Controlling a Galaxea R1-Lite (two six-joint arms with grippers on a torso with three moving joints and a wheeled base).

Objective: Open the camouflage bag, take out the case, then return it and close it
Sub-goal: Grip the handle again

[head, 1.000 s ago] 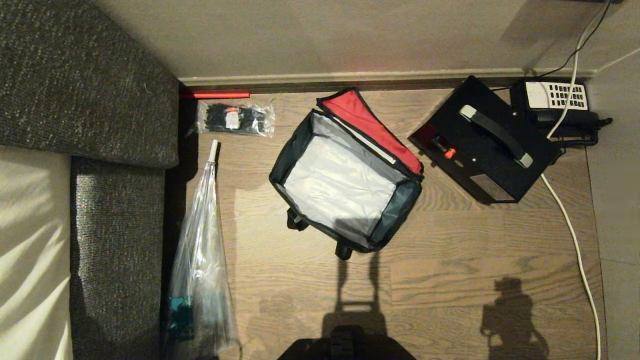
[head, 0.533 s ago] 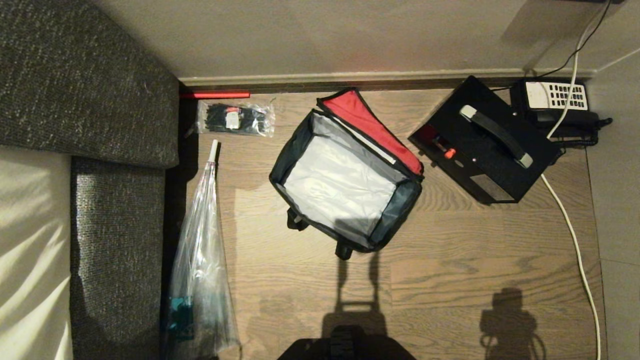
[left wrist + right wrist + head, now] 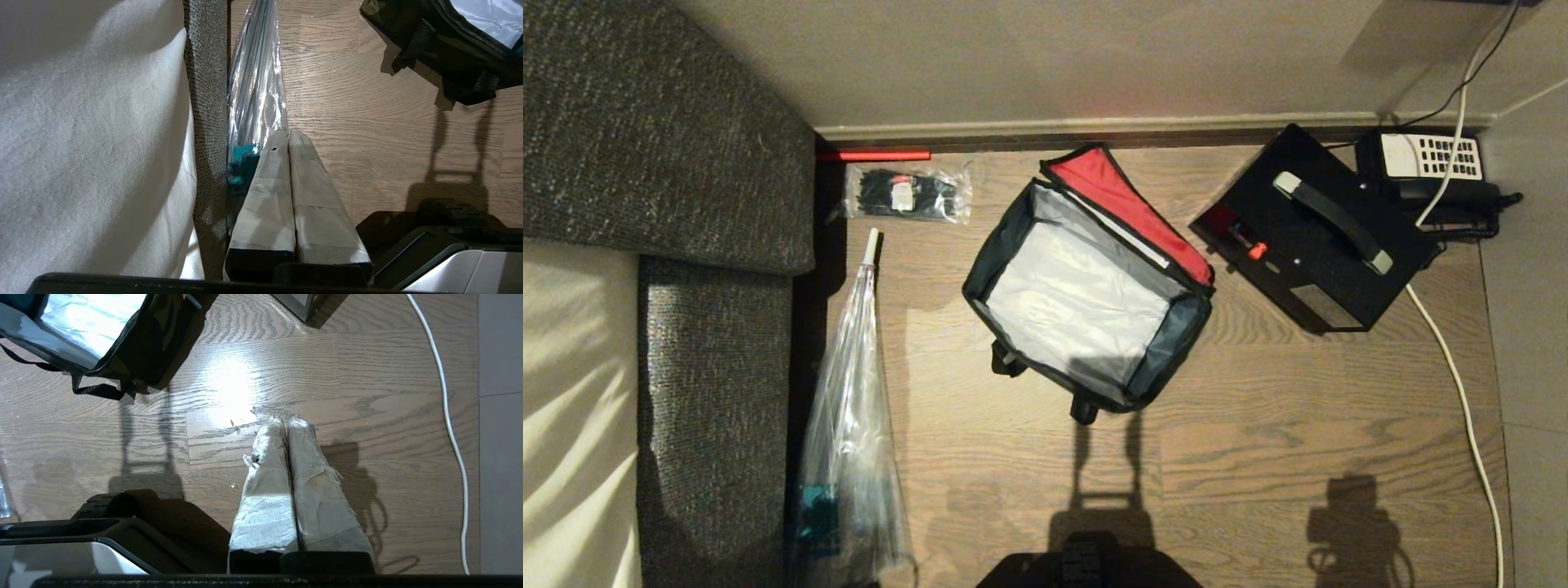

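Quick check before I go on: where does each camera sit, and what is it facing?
Head: high up, facing down at the floor, the open camouflage bag, the case.
Left wrist: behind the shut left gripper, facing the clear plastic umbrella.
Right wrist: behind the shut right gripper, facing bare floor.
Shared: all three show the camouflage bag.

One camouflage bag (image 3: pixel 1086 286), one case (image 3: pixel 1311 233)

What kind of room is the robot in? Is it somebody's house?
Probably a living room or hotel room corner. There is a wooden floor, a grey sofa with a pale cushion beside it, and a desk phone sitting on the floor by the wall, next to the case.
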